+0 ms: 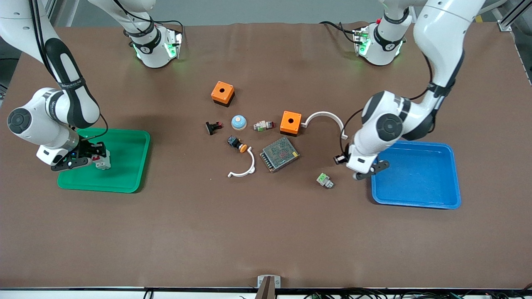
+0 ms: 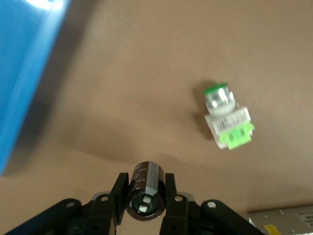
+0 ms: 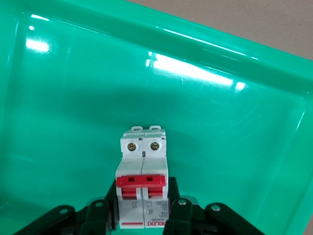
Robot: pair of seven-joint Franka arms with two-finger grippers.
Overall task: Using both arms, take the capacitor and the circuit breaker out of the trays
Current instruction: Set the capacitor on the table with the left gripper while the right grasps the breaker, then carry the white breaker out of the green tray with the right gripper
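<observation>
Breaker (image 3: 143, 183) clamped in right end effector (image 3: 143, 208) over green tray (image 3: 73, 98); left end effector (image 2: 146, 198) clenches capacitor (image 2: 145, 188).

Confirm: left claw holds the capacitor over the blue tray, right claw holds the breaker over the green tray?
Not quite. The left claw holds the capacitor over bare table beside the blue tray, not over it; the front view shows this. The rest stands: the right claw holds the breaker over the green tray.
</observation>
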